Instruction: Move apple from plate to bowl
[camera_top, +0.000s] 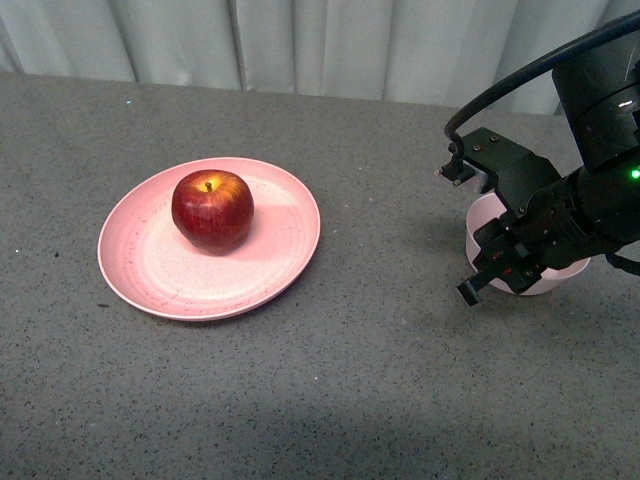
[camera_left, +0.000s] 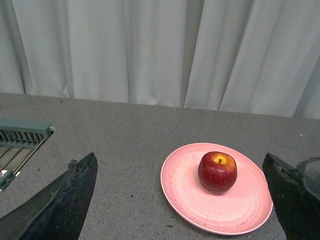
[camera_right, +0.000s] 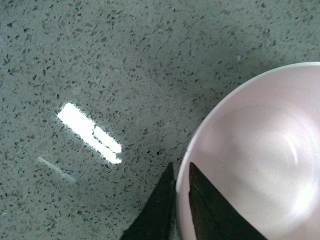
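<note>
The dark-red apple (camera_top: 212, 208) sits on the wide salmon-pink plate (camera_top: 150, 265) at the left of the table; both also show in the left wrist view, apple (camera_left: 217, 172) on plate (camera_left: 185, 187). The small pale pink bowl (camera_top: 483, 215) stands at the right, mostly hidden by my right arm. My right gripper (camera_top: 478, 282) is shut on the bowl's rim (camera_right: 182, 165), one finger inside and one outside; the bowl (camera_right: 260, 150) is empty. My left gripper (camera_left: 180, 200) is open and empty, short of the plate, with its fingers (camera_left: 75, 195) wide apart. It does not show in the front view.
A grey-green slatted rack (camera_left: 20, 137) shows at the table's edge in the left wrist view. White curtains (camera_top: 300, 40) hang behind the grey speckled table (camera_top: 380, 380). Bare tabletop lies between plate and bowl.
</note>
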